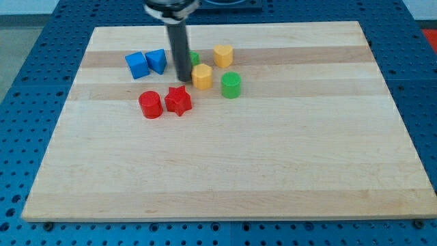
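Note:
My tip (184,79) stands on the wooden board (225,164) in the upper left part of the view. It is right beside a yellow block (202,76), on that block's left, touching or nearly so. A red star (178,100) lies just below the tip, with a red cylinder (150,104) to its left. A green block (194,59) is partly hidden behind the rod. Left of the rod sit two blue blocks (137,65) (157,61) side by side. A yellow hexagonal block (223,55) and a green cylinder (231,85) lie to the right.
The board rests on a blue perforated table (27,82) that shows on all sides. The rod's dark mount (171,8) enters from the view's top.

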